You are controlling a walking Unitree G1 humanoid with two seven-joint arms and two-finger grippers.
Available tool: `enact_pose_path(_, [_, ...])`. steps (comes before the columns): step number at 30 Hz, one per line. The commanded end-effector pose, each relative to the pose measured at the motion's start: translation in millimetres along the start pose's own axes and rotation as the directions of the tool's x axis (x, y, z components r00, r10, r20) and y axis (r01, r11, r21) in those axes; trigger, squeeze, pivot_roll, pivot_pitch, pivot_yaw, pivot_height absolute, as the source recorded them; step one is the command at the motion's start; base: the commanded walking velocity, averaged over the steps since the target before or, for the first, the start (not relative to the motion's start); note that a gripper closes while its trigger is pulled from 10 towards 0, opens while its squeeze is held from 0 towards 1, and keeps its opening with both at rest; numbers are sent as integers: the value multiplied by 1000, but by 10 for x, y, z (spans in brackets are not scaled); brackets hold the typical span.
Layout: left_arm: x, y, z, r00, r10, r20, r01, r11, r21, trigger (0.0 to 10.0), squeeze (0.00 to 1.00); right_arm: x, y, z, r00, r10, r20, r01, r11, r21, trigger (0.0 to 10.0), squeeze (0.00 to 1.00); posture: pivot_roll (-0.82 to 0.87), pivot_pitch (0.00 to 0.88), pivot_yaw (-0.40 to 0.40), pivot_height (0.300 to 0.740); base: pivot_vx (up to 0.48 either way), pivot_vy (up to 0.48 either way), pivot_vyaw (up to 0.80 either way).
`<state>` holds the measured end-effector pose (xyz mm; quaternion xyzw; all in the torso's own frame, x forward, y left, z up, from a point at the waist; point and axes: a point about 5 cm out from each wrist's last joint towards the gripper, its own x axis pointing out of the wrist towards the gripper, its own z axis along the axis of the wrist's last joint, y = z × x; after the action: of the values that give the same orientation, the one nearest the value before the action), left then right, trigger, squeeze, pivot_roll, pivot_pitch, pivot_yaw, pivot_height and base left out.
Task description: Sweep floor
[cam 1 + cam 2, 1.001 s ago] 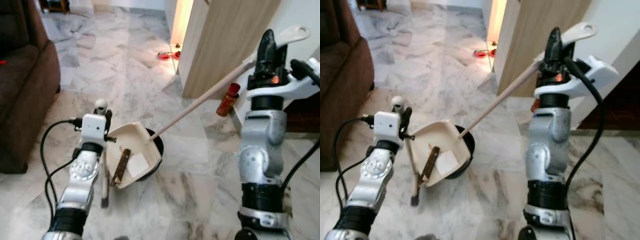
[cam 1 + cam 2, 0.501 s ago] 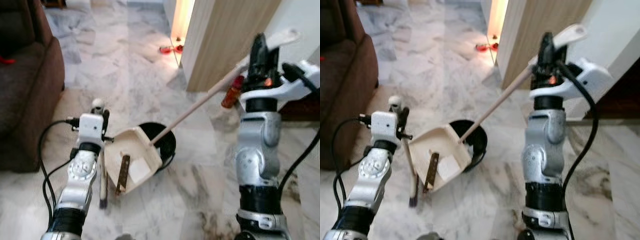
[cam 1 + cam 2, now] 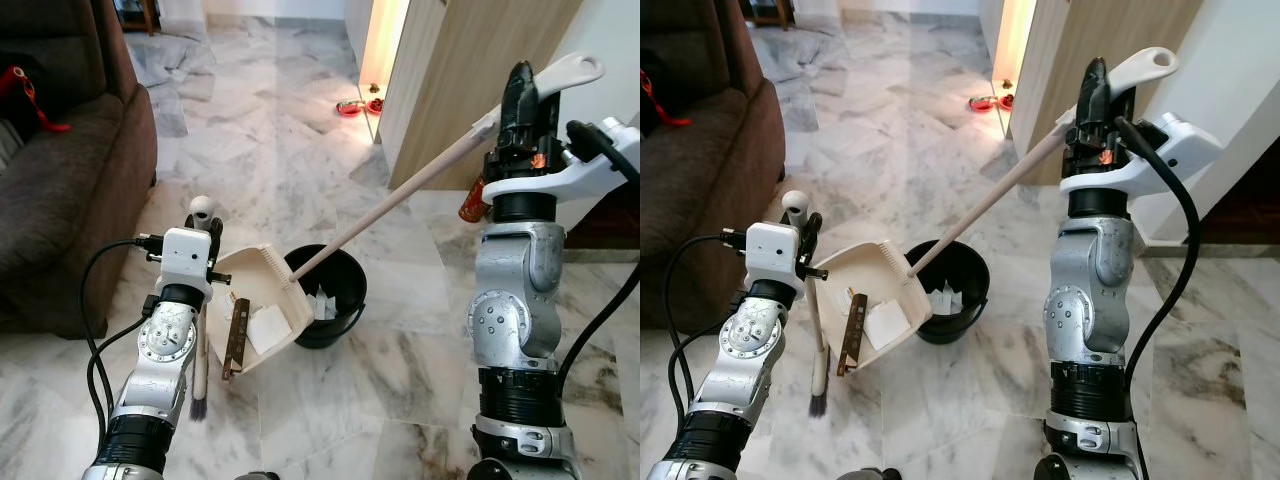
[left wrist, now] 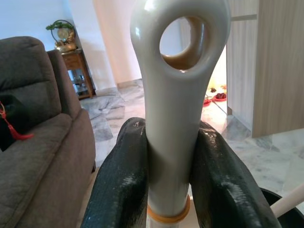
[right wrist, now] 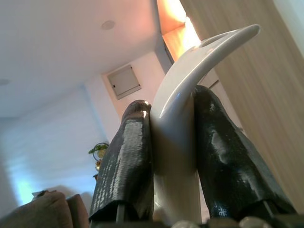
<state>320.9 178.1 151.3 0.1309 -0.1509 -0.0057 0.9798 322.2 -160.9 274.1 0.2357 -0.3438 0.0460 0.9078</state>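
Marble floor (image 3: pixel 270 140) around the robot is seen clean; no loose debris can be made out, though veining may hide small bits. Sweeping is judged largely done; the emptying step is in hand, and what is left is tipping the load out and putting the tools away.

Brown sofa (image 3: pixel 60 190) is well off to the outside of the left fingers; wooden door panel (image 3: pixel 470 80) stands beyond the right fingers.

Black bin (image 3: pixel 325 295) sits on the floor between the two arms, below and ahead of both pairs of fingers; white paper scraps are seen inside it.

Cream dustpan (image 3: pixel 262 305) is held tilted, its back edge at or over the bin rim, just beside the left fingers. Its long handle (image 3: pixel 400 200) runs up to the right gripper (image 3: pixel 520 95), whose fingers (image 5: pixel 126 161) are clenched on the handle's flat end. A brown strip (image 3: pixel 236 340) and a white scrap (image 3: pixel 268 328) are still lying in the pan, so the load is not yet dumped.

Small broom (image 3: pixel 816 330) hangs bristles-down below the left gripper (image 4: pixel 171 171); its fingers (image 4: pixel 121 190) are clamped on the looped handle top.
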Motion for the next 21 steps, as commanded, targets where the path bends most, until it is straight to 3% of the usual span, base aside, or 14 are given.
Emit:
enact_pose_path(1, [52, -3, 139, 998, -8, 67, 7, 1000, 7, 10000, 0, 42, 56, 124, 998, 12, 65, -14, 1000, 26, 10000, 0, 224, 105, -72, 740, 281, 0, 0])
enact_pose_path(21, [60, 9, 150, 997, 2, 72, -2, 1000, 7, 10000, 0, 38, 84, 98, 998, 22, 52, -24, 999, 33, 10000, 0, 229, 118, -75, 740, 280, 0, 0])
